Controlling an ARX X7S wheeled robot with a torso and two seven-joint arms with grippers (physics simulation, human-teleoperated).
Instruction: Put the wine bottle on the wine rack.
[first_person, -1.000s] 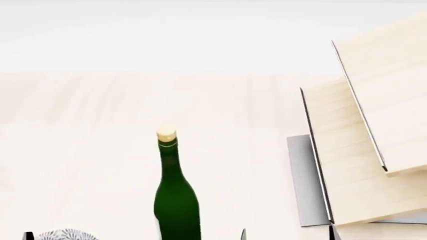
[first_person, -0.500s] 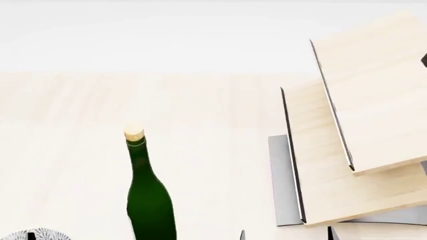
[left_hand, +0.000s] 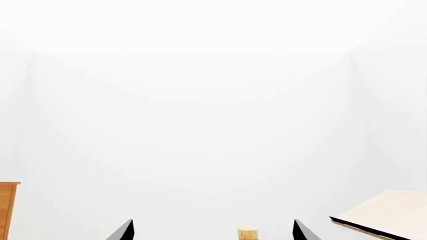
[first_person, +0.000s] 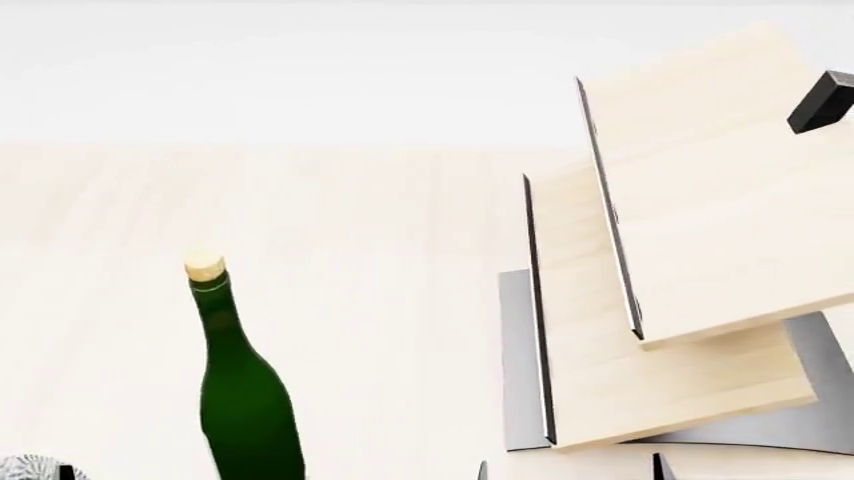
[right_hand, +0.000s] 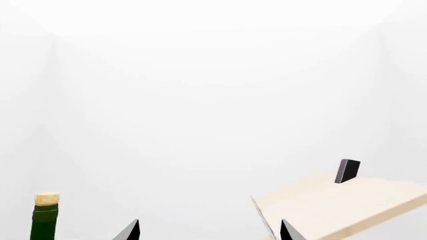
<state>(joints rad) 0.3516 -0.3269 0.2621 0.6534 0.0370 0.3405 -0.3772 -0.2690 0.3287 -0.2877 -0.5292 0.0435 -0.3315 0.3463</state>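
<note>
The wine bottle (first_person: 244, 400) stands upright on the pale wood table, dark green with a tan cork (first_person: 204, 266). The wine rack (first_person: 694, 230) rises to its right as stepped, tilted pale boards with a black block (first_person: 819, 102) on a grey base (first_person: 522, 360). The two fingertips of my right gripper (first_person: 571, 472) show at the head view's lower edge, below the rack, open and empty. In the left wrist view my left gripper (left_hand: 212, 232) is open, and the cork (left_hand: 247, 233) shows beyond it between the tips. The right wrist view has the bottle (right_hand: 45, 220) off to one side of my right gripper (right_hand: 209, 232).
A patterned grey-white bowl (first_person: 30, 470) peeks in at the head view's lower left corner. A brown cabinet edge (left_hand: 7, 210) and a rack board (left_hand: 387, 215) show in the left wrist view. White walls lie behind the table.
In the head view the bottle and the rack have slid leftward across the frame. The black block on the top board has come into view, and the bowl has nearly left the frame.
</note>
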